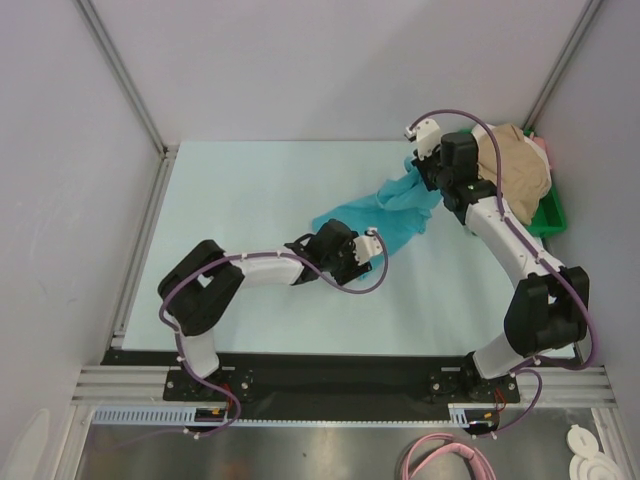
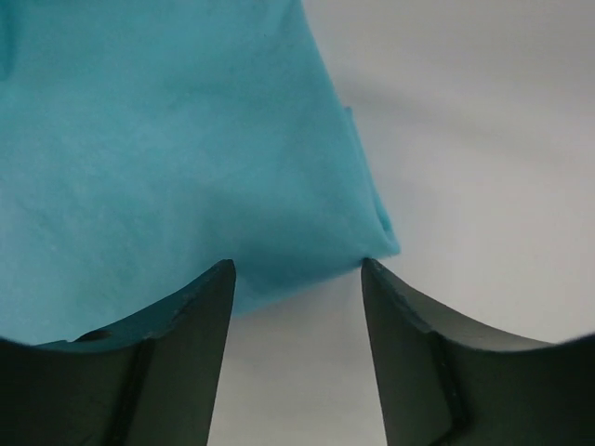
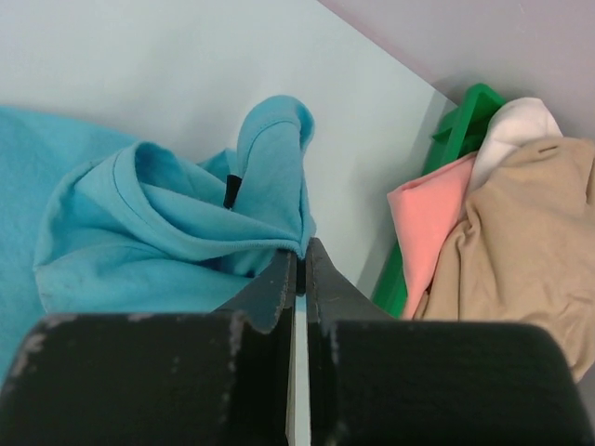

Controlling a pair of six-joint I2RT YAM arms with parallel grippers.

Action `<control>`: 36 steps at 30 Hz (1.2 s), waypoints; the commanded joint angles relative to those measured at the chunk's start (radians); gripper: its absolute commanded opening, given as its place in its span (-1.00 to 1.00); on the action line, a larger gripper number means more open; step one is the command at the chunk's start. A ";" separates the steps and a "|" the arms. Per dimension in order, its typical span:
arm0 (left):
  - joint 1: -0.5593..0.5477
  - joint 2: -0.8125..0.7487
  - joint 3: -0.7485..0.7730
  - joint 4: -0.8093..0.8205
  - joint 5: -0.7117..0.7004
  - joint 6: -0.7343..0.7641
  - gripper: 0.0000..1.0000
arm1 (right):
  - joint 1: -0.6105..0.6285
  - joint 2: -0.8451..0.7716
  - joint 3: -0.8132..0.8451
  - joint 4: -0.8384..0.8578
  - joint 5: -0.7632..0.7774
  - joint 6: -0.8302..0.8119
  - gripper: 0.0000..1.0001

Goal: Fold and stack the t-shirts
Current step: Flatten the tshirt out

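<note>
Stretching on a diagonal across the table (image 1: 250, 200), the teal t-shirt (image 1: 390, 205) has its long axis running from the far right toward the near middle, and an arm sits at each end of it. The right gripper (image 3: 299, 253) is clamped on a bunched fold at the far end, its jaws pressed together with a rolled hem rising just above them. The left gripper (image 2: 297, 268) is at the near end with its jaws apart. In the left wrist view a loose corner of the cloth lies right at the fingertips (image 2: 216, 279), its lower edge spanning the gap between them, and nothing is pinched there. The shirt therefore lies straight ahead of the left gripper and slightly to its left, so this arm is the nearer one for taking that corner. A clean pinch likely needs the corner to sit deeper between the jaws. The left and centre of the table offer wide room to spread the garment flat. On the right, close behind the right arm, the green tray (image 1: 550, 215) holds the tan shirt (image 1: 515, 165), pink shirt (image 3: 426, 218) and white shirt (image 3: 521, 121) in a heap.
</note>
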 commanded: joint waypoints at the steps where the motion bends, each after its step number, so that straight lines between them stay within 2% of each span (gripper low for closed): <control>1: -0.007 0.042 0.070 0.015 -0.024 -0.021 0.22 | -0.018 -0.039 -0.010 0.068 -0.011 0.017 -1.00; 3: -0.015 0.051 0.080 0.017 -0.036 -0.021 -0.07 | -0.022 -0.039 -0.022 0.076 -0.013 0.016 -1.00; 5: -0.015 0.045 0.064 0.027 -0.028 -0.021 -0.22 | -0.033 -0.044 -0.030 0.079 -0.013 0.019 -1.00; 6: -0.015 0.040 0.057 0.030 -0.027 -0.021 -0.48 | -0.035 -0.047 -0.033 0.082 -0.040 0.019 -1.00; 8: -0.015 0.021 0.038 0.037 -0.025 -0.018 -0.77 | -0.048 -0.050 -0.037 0.081 -0.045 0.025 -1.00; 9: -0.015 0.013 0.029 0.040 -0.021 -0.017 -0.99 | -0.050 -0.051 -0.037 0.078 -0.053 0.026 -1.00; 13: -0.009 -0.087 -0.038 0.059 -0.019 0.020 -0.99 | -0.064 -0.071 -0.040 0.065 -0.059 0.028 -1.00; 14: -0.003 -0.161 -0.081 0.061 -0.019 0.029 -0.99 | -0.065 -0.090 -0.043 0.062 -0.060 0.026 -1.00; 17: 0.077 -0.301 -0.169 0.064 0.007 0.040 -0.99 | -0.068 -0.133 -0.062 0.047 -0.065 0.016 -1.00; 20: 0.187 -0.519 -0.254 0.049 0.022 0.088 -0.99 | -0.073 -0.212 -0.083 0.035 -0.085 0.000 -1.00; 21: 0.230 -0.641 -0.276 0.041 0.021 0.108 -0.99 | -0.071 -0.254 -0.091 0.018 -0.094 -0.001 -1.00; 26: 0.269 -0.961 -0.353 -0.087 -0.031 0.215 -0.99 | -0.074 -0.396 -0.109 -0.057 -0.180 0.013 -1.00; 31: 0.283 -1.085 -0.275 -0.308 -0.045 0.206 -0.99 | -0.074 -0.560 -0.129 -0.143 -0.260 0.052 -1.00; 36: 0.283 -1.127 -0.249 -0.387 -0.082 0.204 -0.99 | -0.070 -0.659 -0.149 -0.240 -0.338 0.065 -1.00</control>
